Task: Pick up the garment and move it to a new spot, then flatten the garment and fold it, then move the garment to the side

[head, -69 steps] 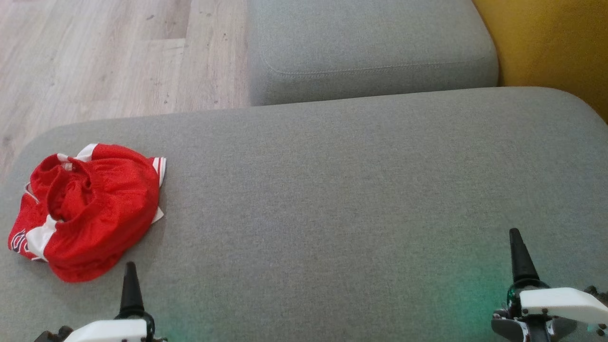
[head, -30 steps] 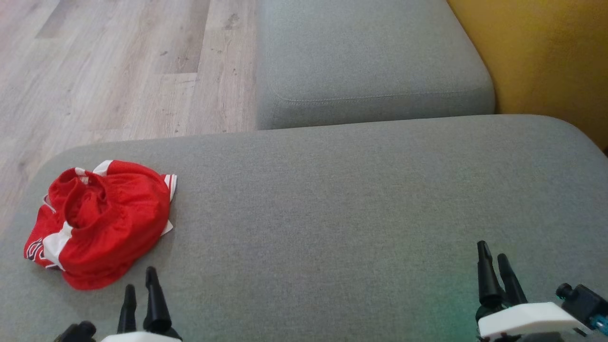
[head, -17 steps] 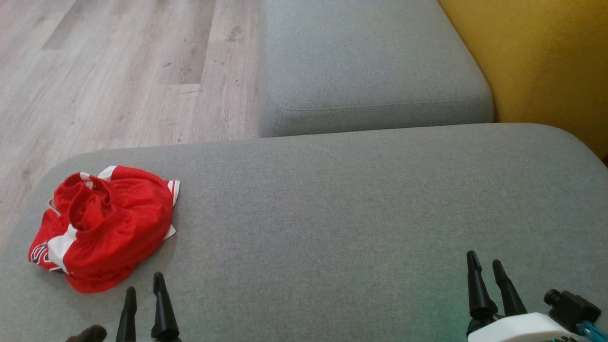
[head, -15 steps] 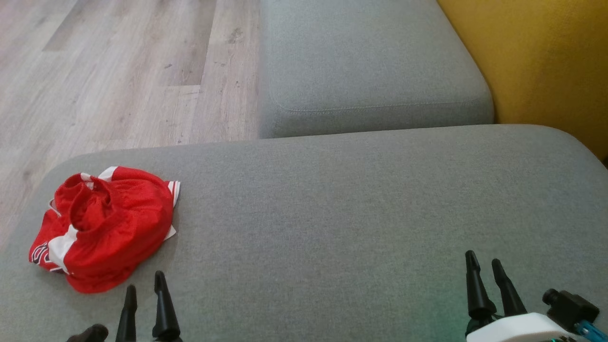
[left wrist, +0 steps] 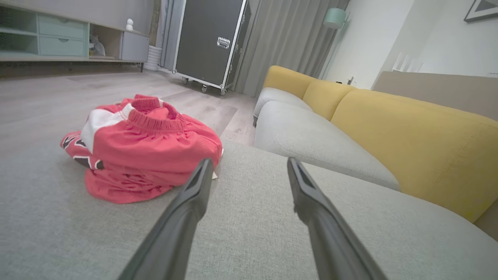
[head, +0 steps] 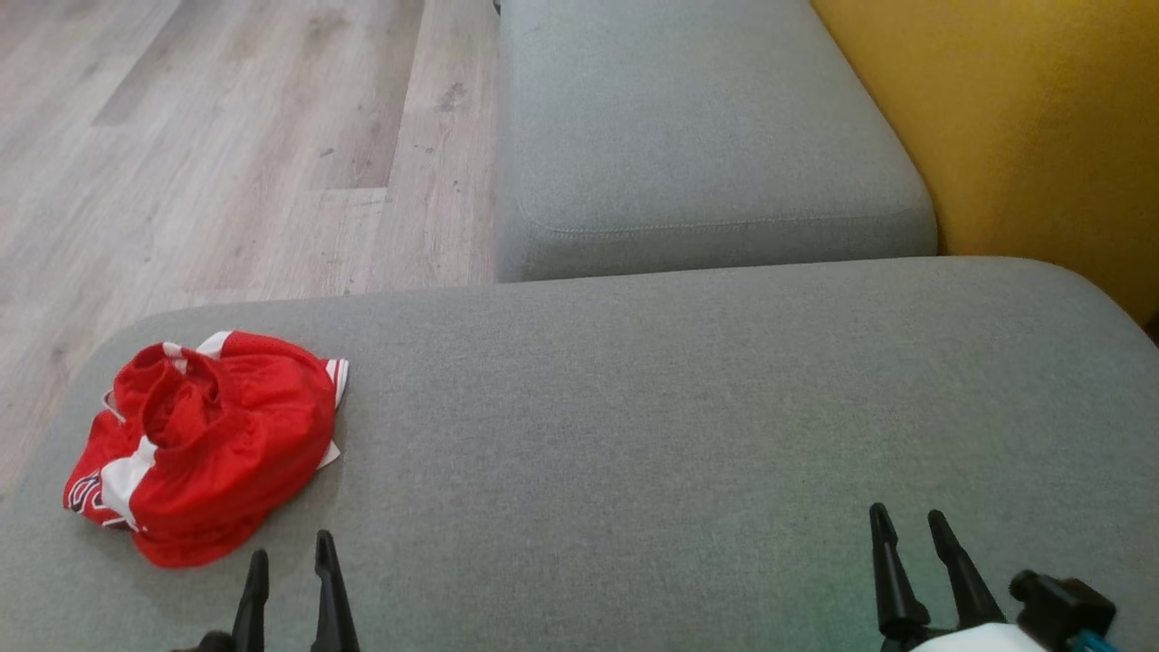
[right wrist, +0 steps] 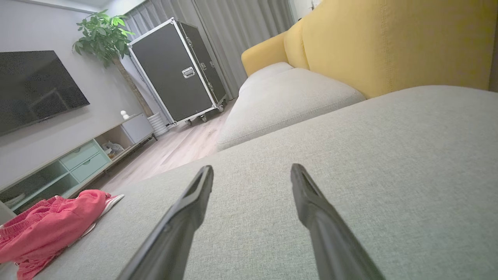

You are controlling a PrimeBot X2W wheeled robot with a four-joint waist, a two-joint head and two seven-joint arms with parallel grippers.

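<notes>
The garment (head: 208,444) is a crumpled pair of red shorts with white trim, lying in a heap at the left end of the grey cushion (head: 688,435). In the left wrist view the garment (left wrist: 144,149) sits just ahead and left of my fingers. My left gripper (head: 292,557) hovers open near the cushion's front edge, just right of the heap and apart from it. My right gripper (head: 907,521) stands open far to the right over bare cushion. The right wrist view catches the garment (right wrist: 50,225) at its lower left.
A second grey seat cushion (head: 706,136) lies beyond the near one, with a yellow backrest (head: 1032,127) along the right. Wooden floor (head: 226,154) borders the left. A black wheeled case (left wrist: 210,42) and a low cabinet (left wrist: 58,39) stand across the room.
The whole head view has shifted downward and slightly right, so the camera has moved. Both grippers show lower in the view, with fingers still spread. The garment lies as before.
</notes>
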